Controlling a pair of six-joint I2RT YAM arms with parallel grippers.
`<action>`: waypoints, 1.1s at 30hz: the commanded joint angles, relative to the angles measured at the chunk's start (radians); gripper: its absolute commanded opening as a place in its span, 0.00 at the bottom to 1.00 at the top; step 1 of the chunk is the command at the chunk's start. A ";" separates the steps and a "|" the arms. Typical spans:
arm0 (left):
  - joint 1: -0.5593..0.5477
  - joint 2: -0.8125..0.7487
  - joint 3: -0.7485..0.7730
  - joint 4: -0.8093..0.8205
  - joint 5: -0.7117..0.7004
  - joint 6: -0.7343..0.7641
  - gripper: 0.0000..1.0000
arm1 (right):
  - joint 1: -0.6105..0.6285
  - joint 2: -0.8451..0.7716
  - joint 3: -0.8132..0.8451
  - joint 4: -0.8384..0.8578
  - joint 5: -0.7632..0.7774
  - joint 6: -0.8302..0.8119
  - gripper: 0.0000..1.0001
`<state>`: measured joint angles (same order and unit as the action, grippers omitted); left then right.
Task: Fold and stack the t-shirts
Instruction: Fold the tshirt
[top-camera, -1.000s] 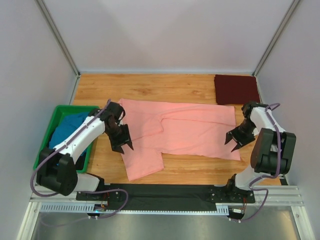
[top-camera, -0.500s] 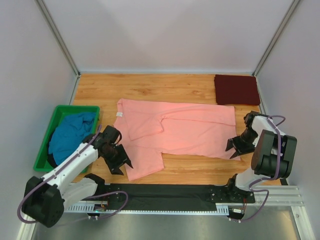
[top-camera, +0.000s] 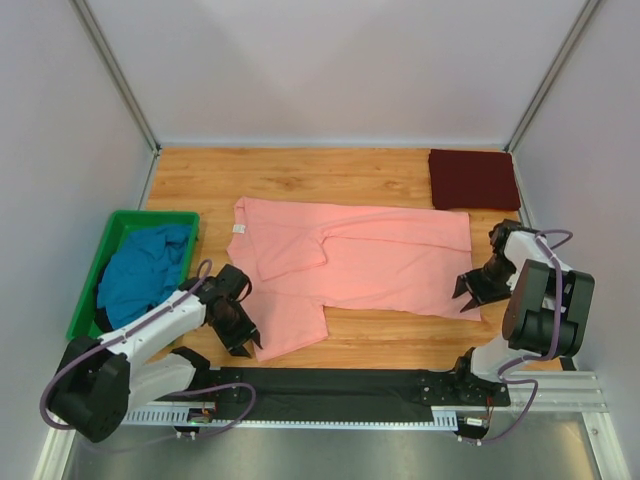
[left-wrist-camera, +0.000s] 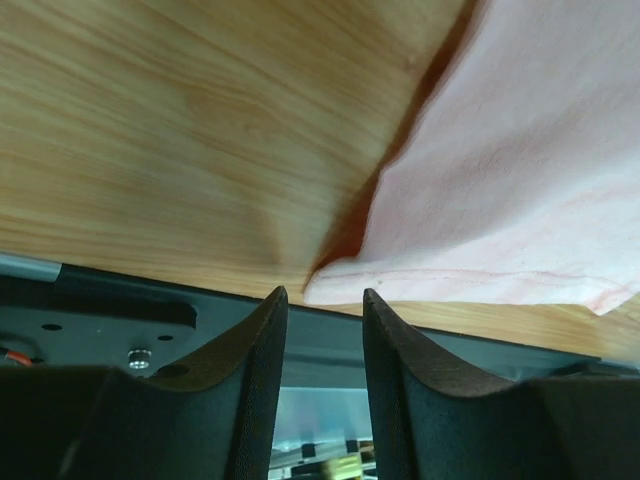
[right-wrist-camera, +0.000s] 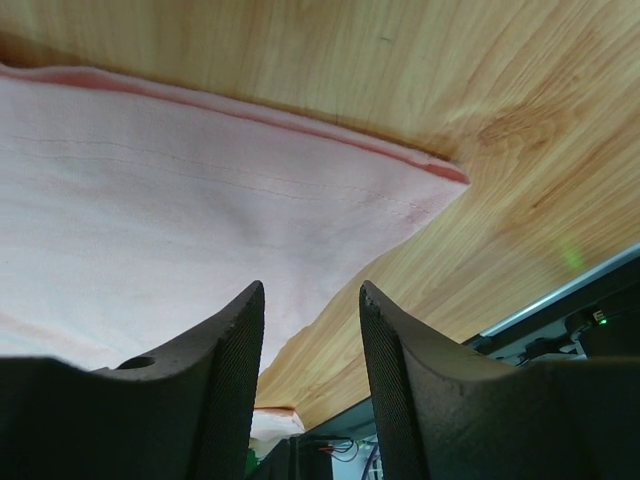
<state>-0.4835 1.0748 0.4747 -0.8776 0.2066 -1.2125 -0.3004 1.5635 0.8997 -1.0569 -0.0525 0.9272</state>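
Left gripper (top-camera: 248, 345) is hovering low at the near left corner of the salmon-pink t-shirt (top-camera: 370, 265), its jaws standing apart and gripping nothing. In the left wrist view the left gripper (left-wrist-camera: 325, 295) is pointing at the hem corner of the salmon-pink t-shirt (left-wrist-camera: 510, 180), which is lying flat just beyond the fingertips, with nothing sitting in the gap between them.

The right gripper (top-camera: 465, 300) is sitting at the near right corner of the same shirt, jaws likewise parted and not clamping the cloth. In the right wrist view the right gripper (right-wrist-camera: 312, 290) is looking across the salmon-pink t-shirt (right-wrist-camera: 150, 200), whose edge is running flat over the wood.

The pink shirt is lying spread across the middle of the table (top-camera: 300, 175), with its white neck label (top-camera: 238, 230) showing at the far left. The maroon t-shirt (top-camera: 473, 178) is resting folded in the far right corner, apart from the pink one. The teal-blue t-shirt (top-camera: 140, 270) is lying bunched inside the green bin (top-camera: 160, 214) at the left edge.
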 joint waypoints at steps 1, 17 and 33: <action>-0.047 -0.007 0.048 -0.035 -0.039 -0.070 0.43 | -0.009 -0.019 0.045 0.008 0.025 -0.022 0.44; -0.167 0.151 0.114 -0.069 -0.091 -0.122 0.34 | -0.031 -0.062 0.024 0.009 0.042 -0.019 0.43; -0.168 0.174 0.097 -0.024 -0.068 -0.087 0.36 | -0.042 -0.132 0.018 -0.034 0.112 -0.048 0.44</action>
<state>-0.6460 1.2560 0.5610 -0.8753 0.1356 -1.3106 -0.3370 1.4502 0.9173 -1.0843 0.0132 0.8913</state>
